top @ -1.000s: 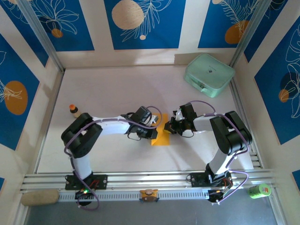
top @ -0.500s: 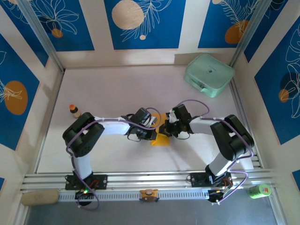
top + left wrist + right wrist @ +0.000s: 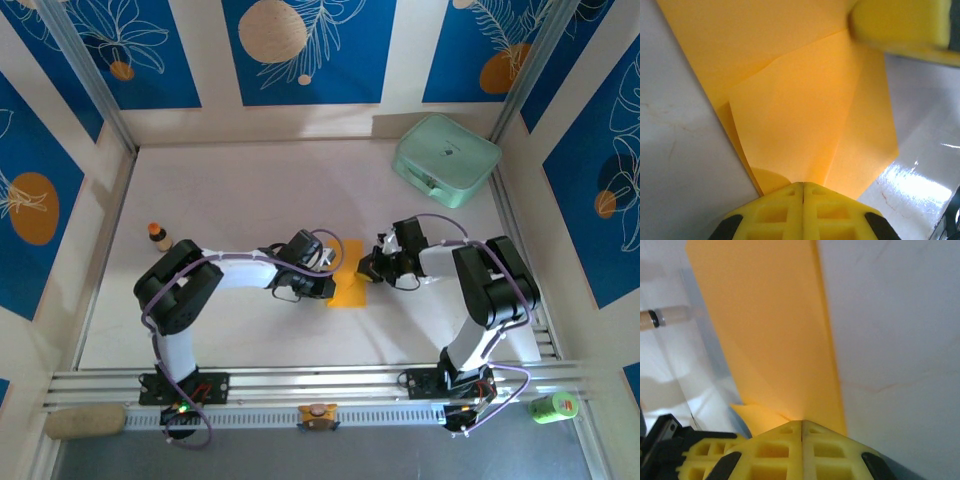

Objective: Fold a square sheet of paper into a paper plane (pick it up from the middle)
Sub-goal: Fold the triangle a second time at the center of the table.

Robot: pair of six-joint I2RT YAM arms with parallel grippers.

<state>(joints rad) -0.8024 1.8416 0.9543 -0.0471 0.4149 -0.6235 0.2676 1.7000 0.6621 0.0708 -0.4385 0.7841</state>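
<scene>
The square sheet of paper point(image 3: 348, 284) lies partly folded on the table between the two arms, orange-yellow, with overlapping flaps and creases point(image 3: 805, 100). My left gripper point(image 3: 330, 284) is shut, its yellow tips point(image 3: 803, 186) resting on the sheet's near edge where a crease runs in. From the other side my right gripper point(image 3: 366, 268) is shut too, tips point(image 3: 801, 423) down on the paper point(image 3: 770, 330), which stretches away as a long strip. The right gripper's yellow finger point(image 3: 900, 22) shows in the left wrist view. No paper can be seen between either pair of jaws.
A mint-green case point(image 3: 446, 158) sits at the back right. A small brown bottle with an orange cap point(image 3: 158, 235) stands at the left. Metal rails point(image 3: 320, 385) run along the near edge, with a green can point(image 3: 553, 405) beyond them.
The right gripper pushed left toward the left gripper, then drew back to the right. More of the sheet now shows, reaching farther back. The left gripper stayed put.
</scene>
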